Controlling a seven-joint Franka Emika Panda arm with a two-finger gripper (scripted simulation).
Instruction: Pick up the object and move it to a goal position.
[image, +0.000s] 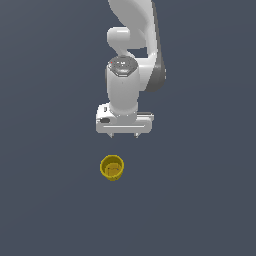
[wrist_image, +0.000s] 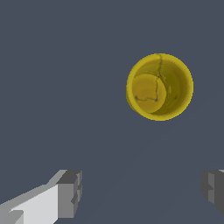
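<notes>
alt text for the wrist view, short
A mustard-yellow cup stands upright and empty on a plain dark grey floor, seen from above into its hollow. The open gripper has its two fingertips spread wide apart, clear of the cup and holding nothing.

The exterior view is looking steeply down from well above the cup (image: 112, 167); the wrist view is hovering closer (both sharing it) (wrist_image: 159, 86).

The yellow cup (wrist_image: 160, 86) looks like smooth, faintly shiny plastic with thin dark crack-like lines inside, the arm (image: 131, 60) is glossy white with a grey metallic-looking cap, the claw (wrist_image: 140, 190) has matt grey pads (wrist_image: 70, 192), and the counter (image: 50, 190) is flat, matt slate.
</notes>
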